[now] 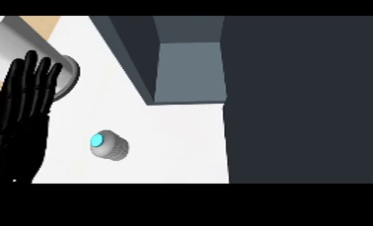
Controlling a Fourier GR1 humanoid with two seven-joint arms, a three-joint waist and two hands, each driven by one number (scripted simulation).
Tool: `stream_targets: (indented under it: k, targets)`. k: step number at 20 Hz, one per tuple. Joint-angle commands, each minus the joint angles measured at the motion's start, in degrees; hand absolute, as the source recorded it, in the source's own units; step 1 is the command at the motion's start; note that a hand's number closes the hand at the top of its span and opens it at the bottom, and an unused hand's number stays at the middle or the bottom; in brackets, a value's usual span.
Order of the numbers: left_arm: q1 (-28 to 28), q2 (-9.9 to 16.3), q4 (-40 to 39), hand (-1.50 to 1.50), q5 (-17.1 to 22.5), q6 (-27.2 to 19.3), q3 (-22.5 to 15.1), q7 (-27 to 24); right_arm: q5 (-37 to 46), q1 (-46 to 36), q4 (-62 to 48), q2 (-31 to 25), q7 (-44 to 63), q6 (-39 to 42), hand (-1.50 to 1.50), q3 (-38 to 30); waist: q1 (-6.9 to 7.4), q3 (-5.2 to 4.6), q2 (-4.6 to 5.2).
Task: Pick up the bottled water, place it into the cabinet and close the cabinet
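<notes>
1 bottle (pixel 109 145) stands on the white counter (pixel 175 136) near 1 open cabinet (pixel 191 72), and 1 left hand (pixel 27 106) rests at the left edge, fingers straight, holding nothing.

Left hand (pixel 25 111) cut off by left edge; right hand out of view.

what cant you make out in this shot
- Right robot hand: shows nowhere in the head view.
- Left robot hand: its wrist and forearm are cut off at the lower left edge.
- Grey round object: mostly hidden behind the left robot hand; unidentifiable.
- Bottled water: seen cap-on, so its body is foreshortened.
</notes>
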State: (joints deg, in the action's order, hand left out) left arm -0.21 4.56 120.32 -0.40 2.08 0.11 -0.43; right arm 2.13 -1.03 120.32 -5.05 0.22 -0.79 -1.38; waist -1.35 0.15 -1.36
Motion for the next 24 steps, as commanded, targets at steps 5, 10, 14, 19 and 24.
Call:
stream_targets:
  k: [5, 10, 14, 19, 24]
  targets:
    - [0.47, 10.60, -0.41, -1.50, 19.51, 23.78, -2.29, -3.19, -0.94, 6.48, 4.26, -0.11, -0.53, 2.33, -1.50, 1.94, 0.03, -0.35, 1.05]
    - [8.06, 13.61, -2.92, -1.50, 37.52, 31.29, -5.83, 7.14, -6.34, 9.60, 6.84, 1.29, 4.99, 7.18, -1.50, 10.56, 1.17, -0.27, 1.10]
    - [10.72, 23.53, 3.11, -1.50, 54.38, 32.47, 1.78, 13.58, -11.37, 13.15, 14.38, -2.48, 9.25, 9.69, -1.50, 7.46, 1.43, -0.11, 0.98]
    - [15.15, 32.71, 6.27, -1.50, 70.75, 32.94, 10.55, 16.68, -9.83, 15.28, 25.64, -0.71, 18.18, 5.46, -1.50, 11.85, 1.95, -0.17, 1.01]
    - [19.39, 36.12, 6.01, -1.50, 79.38, 35.55, 18.29, 19.51, -10.05, 16.24, 30.22, -1.50, 22.67, 4.57, -1.50, 11.79, 1.93, -0.18, 1.07]
